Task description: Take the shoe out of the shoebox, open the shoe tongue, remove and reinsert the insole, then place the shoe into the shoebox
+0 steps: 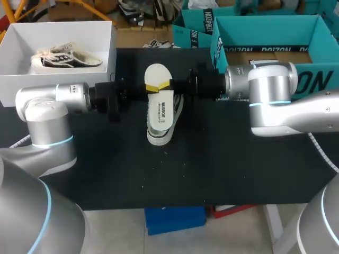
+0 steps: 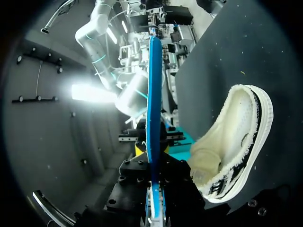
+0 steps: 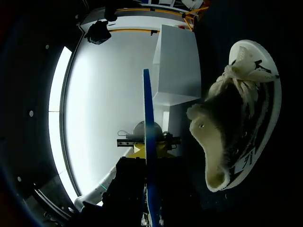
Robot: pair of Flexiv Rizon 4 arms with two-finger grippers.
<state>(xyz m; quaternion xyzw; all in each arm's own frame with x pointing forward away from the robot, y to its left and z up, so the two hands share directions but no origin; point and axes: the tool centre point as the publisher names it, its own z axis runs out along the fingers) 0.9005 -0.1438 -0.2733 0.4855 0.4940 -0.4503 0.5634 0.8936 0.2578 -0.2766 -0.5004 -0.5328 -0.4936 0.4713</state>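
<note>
Above the shoe (image 1: 161, 126) lying on the table (image 1: 238, 169), left gripper (image 2: 155, 204) and right gripper (image 3: 150, 208) both clamp the insole (image 1: 157, 74). Step in hand: probably reinsertion. Next: let go with the right gripper and keep hold with the left.

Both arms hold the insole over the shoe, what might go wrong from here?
The insole is pinched only near one end by the left fingers and right fingers, so its free end may sag or twist and miss the shoe opening. Nothing holds the shoe on the table, so pushing could shove it aside.
</note>
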